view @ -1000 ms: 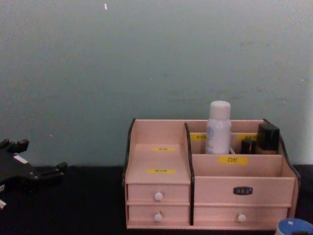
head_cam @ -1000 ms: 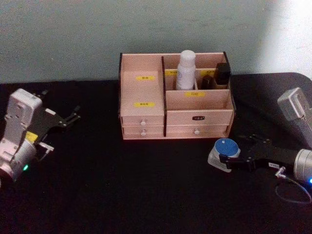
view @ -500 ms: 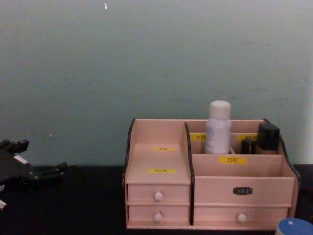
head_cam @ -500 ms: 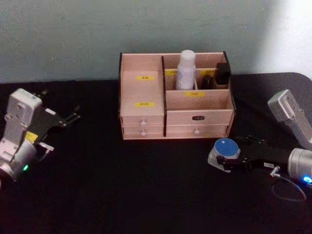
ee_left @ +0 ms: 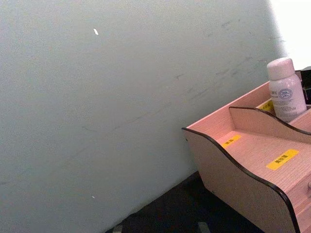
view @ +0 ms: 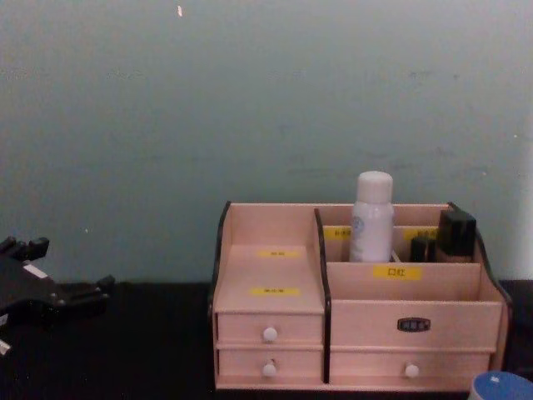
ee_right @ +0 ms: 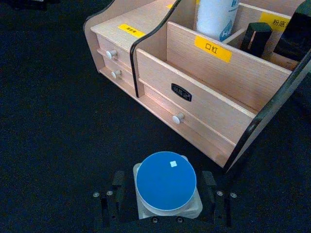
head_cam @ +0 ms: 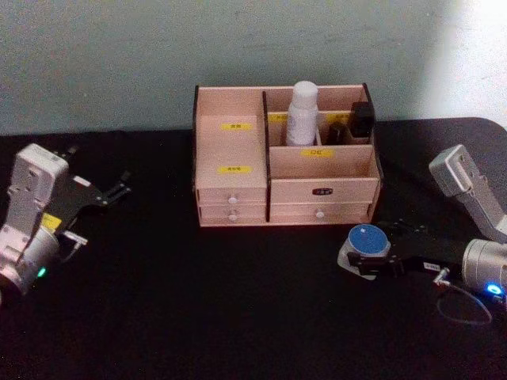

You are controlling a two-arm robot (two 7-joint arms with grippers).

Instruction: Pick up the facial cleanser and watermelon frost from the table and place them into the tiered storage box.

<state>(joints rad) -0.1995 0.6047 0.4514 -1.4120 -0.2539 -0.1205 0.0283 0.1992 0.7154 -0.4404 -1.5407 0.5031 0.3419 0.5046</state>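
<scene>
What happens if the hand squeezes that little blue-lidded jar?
The watermelon frost, straddled by the right hand, looks like smooth glass, so maybe slippery and breakable. It's squat, so probably won't tip. The left hand is parked.

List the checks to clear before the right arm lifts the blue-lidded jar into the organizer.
1. Facial cleanser stands in a rear compartment of the tiered storage box: ok.
2. Watermelon frost sits upright on the table: ok.
3. Right gripper straddles the jar: ok.
4. Jaws closed on the jar: not ok, a gap shows on each side.
5. Front compartment has room: ok.
6. Left gripper is parked far left, off the path: ok.
</scene>
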